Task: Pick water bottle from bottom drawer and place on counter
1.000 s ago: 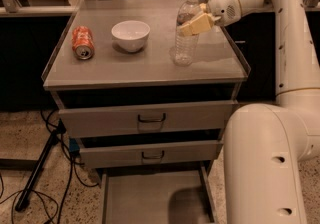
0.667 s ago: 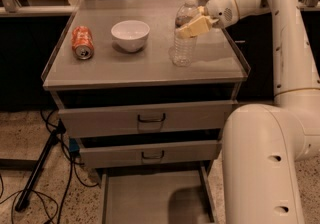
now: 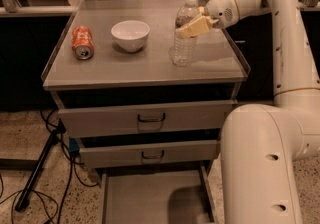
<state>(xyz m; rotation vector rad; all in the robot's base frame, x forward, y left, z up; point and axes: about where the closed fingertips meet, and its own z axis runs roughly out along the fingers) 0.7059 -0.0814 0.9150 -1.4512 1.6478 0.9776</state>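
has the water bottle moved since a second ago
No: the water bottle keeps its spot right of the white bowl on the counter, gripper at its shoulder.

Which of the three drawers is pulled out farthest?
The bottom drawer, a plain tray; the two handled drawers above barely stick out. The gripper is at the water bottle on the counter.

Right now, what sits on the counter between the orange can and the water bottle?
In the camera view, a white bowl sits between them on the counter. The gripper is at the water bottle, near its neck.
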